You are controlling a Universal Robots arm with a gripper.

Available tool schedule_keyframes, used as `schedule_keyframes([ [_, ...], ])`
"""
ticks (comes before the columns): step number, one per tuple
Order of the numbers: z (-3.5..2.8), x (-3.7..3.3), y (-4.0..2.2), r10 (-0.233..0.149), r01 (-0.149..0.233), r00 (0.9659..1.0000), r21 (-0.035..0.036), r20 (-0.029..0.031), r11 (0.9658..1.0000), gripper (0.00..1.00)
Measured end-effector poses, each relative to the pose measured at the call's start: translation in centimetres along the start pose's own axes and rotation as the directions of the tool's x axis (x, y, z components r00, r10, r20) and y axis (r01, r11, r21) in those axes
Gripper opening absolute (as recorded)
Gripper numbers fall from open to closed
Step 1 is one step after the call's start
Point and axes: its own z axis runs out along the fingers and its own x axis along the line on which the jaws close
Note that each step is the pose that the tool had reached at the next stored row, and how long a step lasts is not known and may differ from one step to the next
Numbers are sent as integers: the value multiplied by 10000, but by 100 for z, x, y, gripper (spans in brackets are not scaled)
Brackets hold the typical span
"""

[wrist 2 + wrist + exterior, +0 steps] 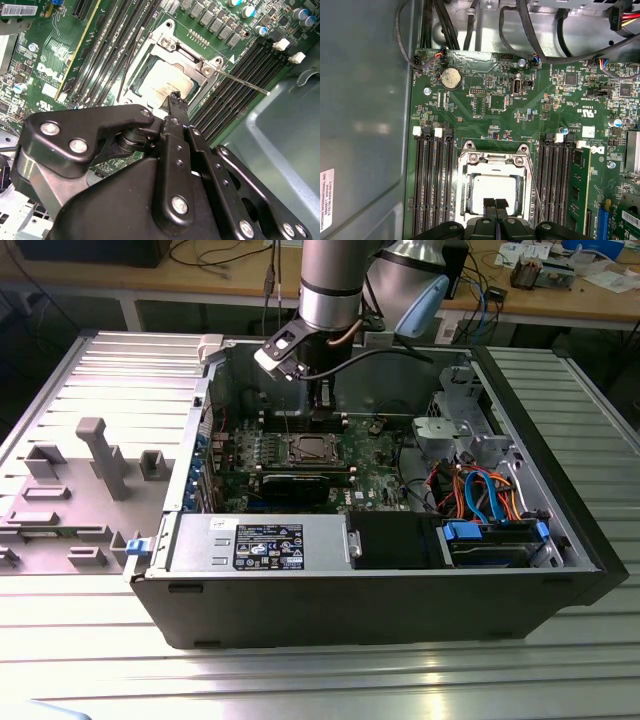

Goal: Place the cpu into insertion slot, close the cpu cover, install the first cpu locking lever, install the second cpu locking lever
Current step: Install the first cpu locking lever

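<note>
Hand [495, 203] near cpu [492, 187], fingers [489, 206] together

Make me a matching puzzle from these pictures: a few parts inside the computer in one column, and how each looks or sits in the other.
Things:
1. cpu
2. coin battery
3. gripper
4. locking lever

Descriptions:
A. thin bare rod sticking out beside the cpu cover
B. black, fingertips pressed together
C. pale square showing through the cover's window
D. round silver disc on the green board

Pairs: 1-C, 2-D, 3-B, 4-A
</note>
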Motion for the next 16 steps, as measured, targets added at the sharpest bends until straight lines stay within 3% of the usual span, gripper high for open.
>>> schedule_keyframes([
  [7,0,-1,0,-48,48,10000,-1,-6,10000,11],
  [12,0,-2,0,-494,494,9988,-16,3,9988,11],
  [16,-41,-3,-1,-574,574,9984,-18,7,9984,11],
])
